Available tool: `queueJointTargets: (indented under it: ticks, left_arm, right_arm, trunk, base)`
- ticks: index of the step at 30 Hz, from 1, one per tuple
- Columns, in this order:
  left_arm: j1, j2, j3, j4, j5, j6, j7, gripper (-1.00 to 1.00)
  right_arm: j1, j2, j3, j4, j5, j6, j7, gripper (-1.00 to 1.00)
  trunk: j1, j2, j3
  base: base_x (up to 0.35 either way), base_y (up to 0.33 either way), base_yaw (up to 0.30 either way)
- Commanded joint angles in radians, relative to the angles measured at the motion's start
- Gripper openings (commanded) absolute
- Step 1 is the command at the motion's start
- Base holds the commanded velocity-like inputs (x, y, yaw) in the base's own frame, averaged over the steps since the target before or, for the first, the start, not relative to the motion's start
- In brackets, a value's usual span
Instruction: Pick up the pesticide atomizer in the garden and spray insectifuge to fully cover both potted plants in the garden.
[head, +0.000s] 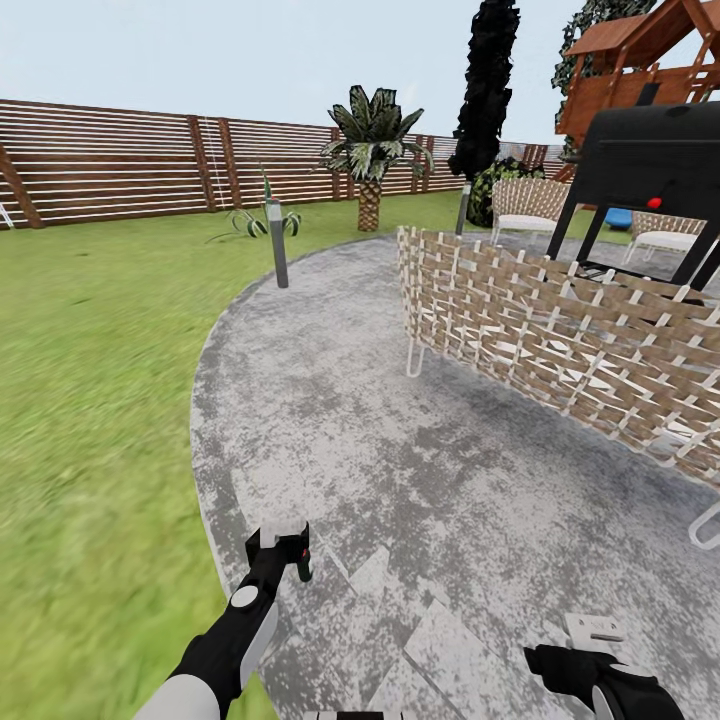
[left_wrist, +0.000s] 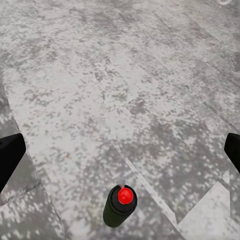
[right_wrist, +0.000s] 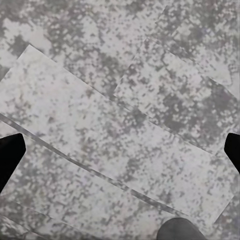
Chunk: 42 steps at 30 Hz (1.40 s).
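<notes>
The pesticide atomizer (left_wrist: 120, 205) stands upright on the grey paved patio (head: 400, 470) of the garden, its dark green body and red dot seen from above. My left gripper (left_wrist: 120, 155) hangs open over it, its black fingers (left_wrist: 10, 155) spread wide to either side and apart from the bottle. In the head view the atomizer (head: 303, 560) shows just beside the left gripper (head: 280, 548), near the patio's edge by the lawn. My right gripper (head: 592, 645) is open over bare paving (right_wrist: 120, 125). A low rosette of pointed green leaves (head: 252, 222) sits far off on the lawn; I cannot tell whether it is potted.
A woven wicker sofa back (head: 560, 330) crosses the patio at the right, with a black grill (head: 650, 150) behind it. A grey lamp post (head: 277, 245) stands at the patio's far edge. A palm tree (head: 370, 150) and a slatted wooden fence (head: 120, 160) lie beyond the lawn (head: 90, 400).
</notes>
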Motion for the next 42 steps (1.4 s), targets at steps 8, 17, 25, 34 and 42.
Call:
queueJointTargets:
  ticks: [8,17,25,34,42]
  left_arm:
    - [0.0,0.0,0.0,-0.001,0.0,-0.003,0.003,1.0]
    - [0.0,0.0,0.0,-0.001,0.0,-0.003,0.003,1.0]
    - [0.0,0.0,0.0,-0.001,0.0,-0.003,0.003,1.0]
    - [0.0,0.0,0.0,-0.001,0.0,-0.003,0.003,1.0]
    - [0.0,0.0,0.0,-0.001,0.0,-0.003,0.003,1.0]
  right_arm:
    - [0.0,0.0,0.001,0.001,0.004,0.005,0.0,1.0]
    - [0.0,0.0,0.0,0.001,0.004,0.005,0.0,1.0]
    - [0.0,0.0,0.0,0.001,0.002,0.005,0.001,1.0]
    - [0.0,0.0,0.0,0.001,0.001,0.005,0.0,1.0]
    - [0.0,0.0,0.001,0.001,0.0,0.005,0.001,1.0]
  trunk:
    - [0.0,0.0,-0.001]
    - [0.0,0.0,-0.001]
    - [0.0,0.0,-0.001]
    - [0.0,0.0,-0.001]
    - [0.0,0.0,-0.001]
  base:
    - [0.0,0.0,0.0]
    - [0.0,0.0,0.0]
    - [0.0,0.0,0.0]
    - [0.0,0.0,0.0]
    - [0.0,0.0,0.0]
